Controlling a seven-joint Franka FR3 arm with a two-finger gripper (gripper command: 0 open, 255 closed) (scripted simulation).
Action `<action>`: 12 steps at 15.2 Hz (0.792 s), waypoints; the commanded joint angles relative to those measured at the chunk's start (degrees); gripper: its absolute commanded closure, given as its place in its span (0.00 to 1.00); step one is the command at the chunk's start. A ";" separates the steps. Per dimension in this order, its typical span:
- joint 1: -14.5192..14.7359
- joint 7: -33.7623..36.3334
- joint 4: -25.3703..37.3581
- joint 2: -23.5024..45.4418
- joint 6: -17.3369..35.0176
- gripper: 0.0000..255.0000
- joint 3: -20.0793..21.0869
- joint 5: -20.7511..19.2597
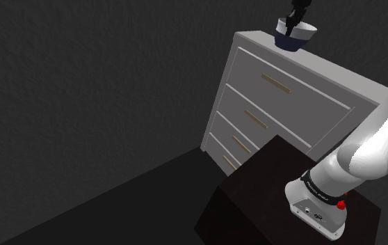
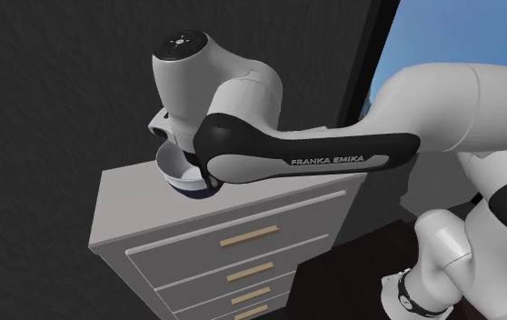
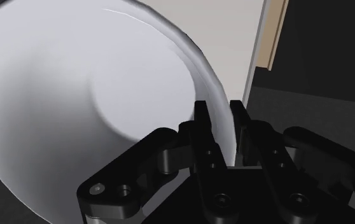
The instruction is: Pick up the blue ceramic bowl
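The grey dresser (image 1: 311, 90) stands against the dark wall, with the dark stand (image 1: 262, 184) near it. Over the far end of its top (touching or lifted, I cannot tell), the bowl (image 1: 295, 36), white inside and dark blue outside, faces mouth-up. The gripper (image 3: 219, 109) pinches its rim, fingers narrowly apart.

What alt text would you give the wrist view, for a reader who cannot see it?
The black gripper is shut on the rim of a bowl, one finger inside and one outside; the bowl's interior looks plain white. Beyond the bowl is the pale top of a dresser.
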 commanded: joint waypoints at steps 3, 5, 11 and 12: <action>-0.12 -0.67 4.07 0.75 -3.29 1.00 -0.04 0.38; -0.25 -1.09 6.31 1.30 -4.97 1.00 -0.10 0.63; -0.88 -2.52 13.86 3.53 -10.29 1.00 -0.35 1.62; -0.91 -2.56 14.07 3.60 -10.44 1.00 -0.35 1.65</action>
